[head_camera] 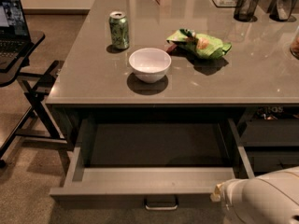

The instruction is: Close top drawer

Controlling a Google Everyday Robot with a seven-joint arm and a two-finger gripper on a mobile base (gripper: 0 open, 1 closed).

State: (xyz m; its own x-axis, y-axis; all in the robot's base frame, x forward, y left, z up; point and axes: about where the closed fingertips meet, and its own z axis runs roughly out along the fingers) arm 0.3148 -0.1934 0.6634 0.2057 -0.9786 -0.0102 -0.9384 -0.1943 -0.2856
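Your top drawer is pulled far out from under the bench. Its small metal handle is at the front. Your white end effector sits low, by the drawer's right front corner. You cannot tell if it is open or closed. On the bench are a white bowl, a green can and a green bag.

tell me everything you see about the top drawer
The top drawer stands pulled far out from under the table. It is very wide, dark grey and flat-fronted, with pale grey inner walls and a small metal loop handle at the centre of its front. No contents show. A white robot part overlaps its right front corner; the tool is partly in view.
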